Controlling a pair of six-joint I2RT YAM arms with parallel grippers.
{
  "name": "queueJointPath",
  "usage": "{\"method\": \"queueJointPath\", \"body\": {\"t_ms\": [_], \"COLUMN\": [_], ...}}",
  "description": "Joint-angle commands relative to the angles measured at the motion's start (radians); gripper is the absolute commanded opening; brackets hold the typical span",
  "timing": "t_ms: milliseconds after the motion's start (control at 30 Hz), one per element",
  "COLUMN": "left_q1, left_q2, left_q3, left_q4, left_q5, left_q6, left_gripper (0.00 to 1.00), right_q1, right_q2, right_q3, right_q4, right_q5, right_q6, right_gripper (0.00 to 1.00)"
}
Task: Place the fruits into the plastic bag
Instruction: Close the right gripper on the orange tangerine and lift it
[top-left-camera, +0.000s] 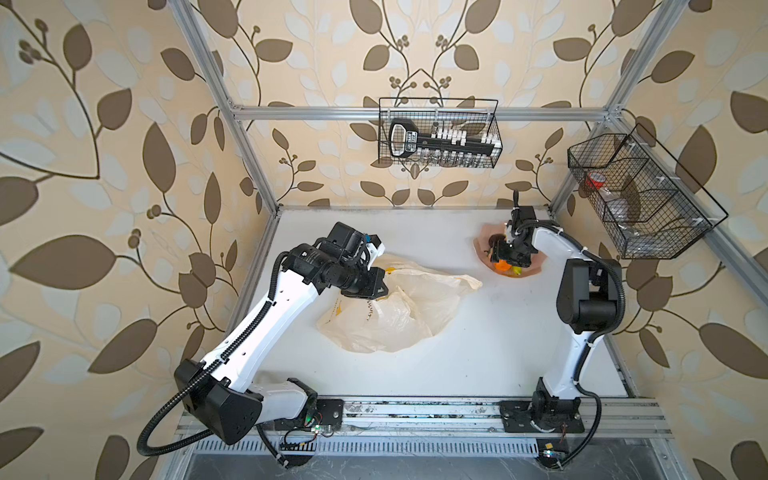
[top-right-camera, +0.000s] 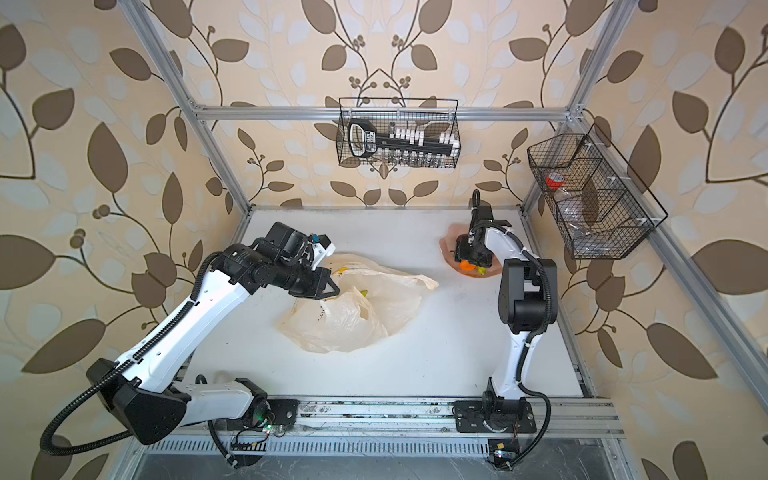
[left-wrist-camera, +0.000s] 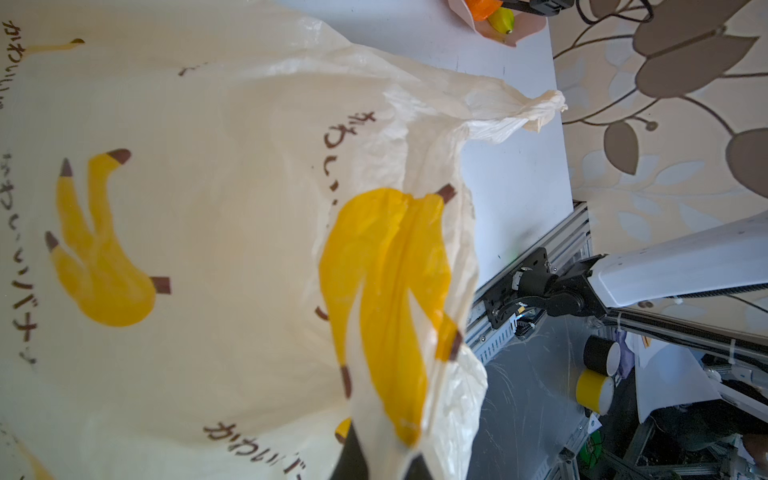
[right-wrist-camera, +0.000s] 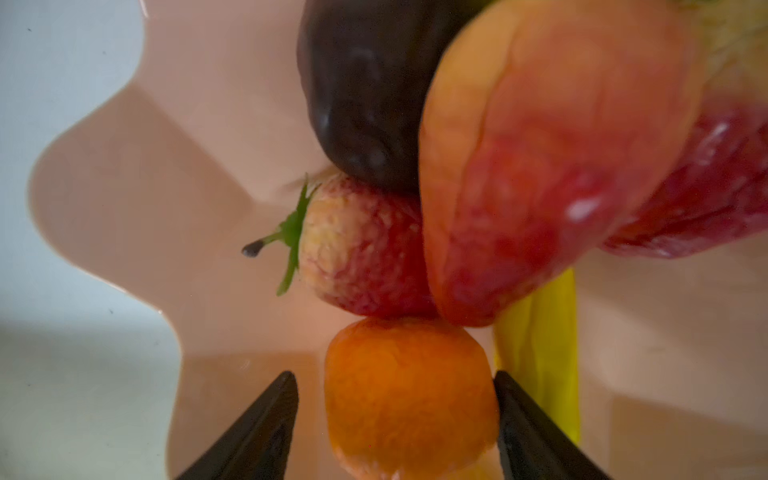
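The plastic bag (top-left-camera: 399, 316) (top-right-camera: 353, 320) lies crumpled mid-table, cream with banana prints (left-wrist-camera: 232, 232). My left gripper (top-left-camera: 384, 286) (top-right-camera: 334, 286) (left-wrist-camera: 380, 461) is shut on its raised rim, holding it up. The fruits sit on a pink wavy plate (top-left-camera: 532, 270) (right-wrist-camera: 166, 166) at the back right. My right gripper (top-left-camera: 500, 259) (right-wrist-camera: 395, 376) is down over it, open and straddling the orange (right-wrist-camera: 409, 399): one finger touches it, the other stands just apart. Beyond lie a strawberry (right-wrist-camera: 361, 249), a dark piece (right-wrist-camera: 365, 83), a red-yellow fruit (right-wrist-camera: 540, 158) and a yellow banana (right-wrist-camera: 540, 353).
A wire basket (top-left-camera: 438, 133) hangs on the back rail and another wire basket (top-left-camera: 640, 195) on the right post. Metal rails (top-left-camera: 415, 411) with both arm bases run along the front edge. White tabletop (top-left-camera: 498, 353) shows between the bag and my right arm.
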Motion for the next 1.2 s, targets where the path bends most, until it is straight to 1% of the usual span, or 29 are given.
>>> {"method": "queueJointPath", "body": {"t_ms": [0, 167, 433, 533, 900, 1067, 1167], "left_q1": [0.000, 0.000, 0.001, 0.001, 0.000, 0.000, 0.000], "left_q2": [-0.004, -0.004, -0.008, -0.011, -0.005, -0.002, -0.002], "left_q3": [0.033, 0.033, 0.027, 0.022, 0.018, 0.017, 0.012], "left_q4": [-0.019, -0.019, -0.018, -0.016, -0.004, -0.002, 0.001], "left_q5": [0.004, 0.003, 0.001, 0.000, 0.007, 0.010, 0.014], "left_q6": [-0.010, -0.010, -0.011, -0.013, -0.012, -0.012, -0.011], "left_gripper": [0.00, 0.00, 0.00, 0.00, 0.00, 0.00, 0.00], "right_q1": [0.012, 0.024, 0.031, 0.031, 0.040, 0.041, 0.037], "right_q2": [0.032, 0.046, 0.024, -0.003, -0.208, -0.246, -0.261], "right_q3": [0.041, 0.059, 0.066, 0.061, 0.007, 0.021, 0.015], "right_q4": [-0.018, -0.031, -0.037, -0.045, -0.026, -0.034, -0.031], "right_q5": [0.044, 0.075, 0.092, 0.086, 0.028, 0.012, -0.018], "right_q6": [-0.028, -0.036, -0.037, -0.037, 0.016, 0.025, 0.041], "right_gripper": [0.71, 0.65, 0.49, 0.44, 0.42, 0.42, 0.41]}}
